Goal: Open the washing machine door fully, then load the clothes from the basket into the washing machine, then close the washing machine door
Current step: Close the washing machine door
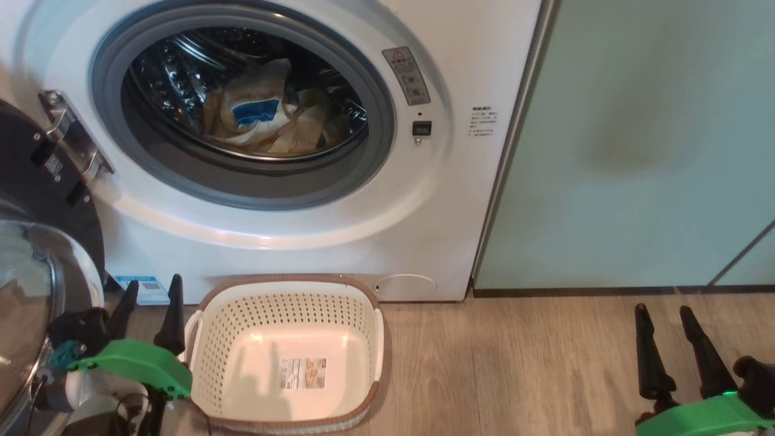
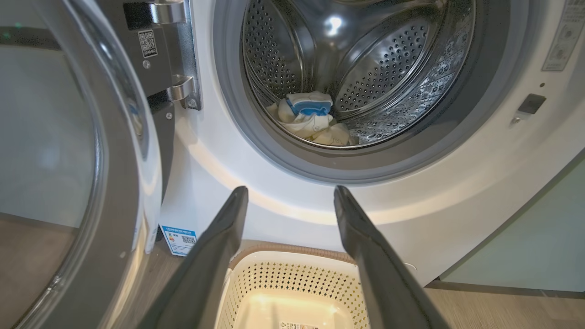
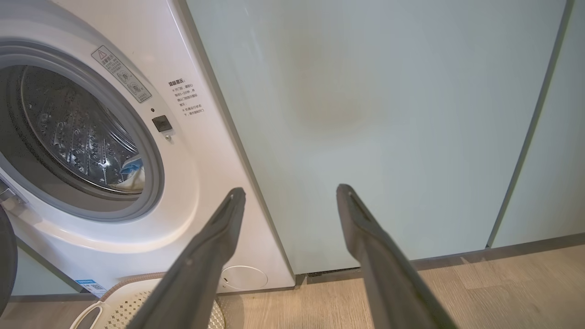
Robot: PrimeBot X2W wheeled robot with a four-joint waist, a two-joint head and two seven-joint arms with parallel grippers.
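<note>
The washing machine [image 1: 460, 121] [image 2: 457, 201] [image 3: 201, 192] stands with its round opening uncovered. The clothes [image 1: 266, 121] [image 2: 311, 119] [image 3: 135, 176] lie inside the steel drum. The washing machine door [image 1: 36, 200] [image 2: 91, 173] hangs swung out to the left on its metal hinge [image 1: 69, 133]. The basket [image 1: 284, 357] [image 2: 292, 292] [image 3: 114, 306] sits on the floor in front of the washer and holds nothing but its label. My left gripper [image 1: 151, 290] [image 2: 290, 189] is open, low beside the basket's left end near the door. My right gripper [image 1: 663, 312] [image 3: 290, 189] is open over the floor at the right.
Pale green cabinet doors [image 1: 636, 151] [image 3: 388, 128] stand to the right of the washer. A wooden floor [image 1: 514, 363] runs in front of them. A blue energy sticker [image 1: 142, 287] [image 2: 178, 237] sits low on the washer's left.
</note>
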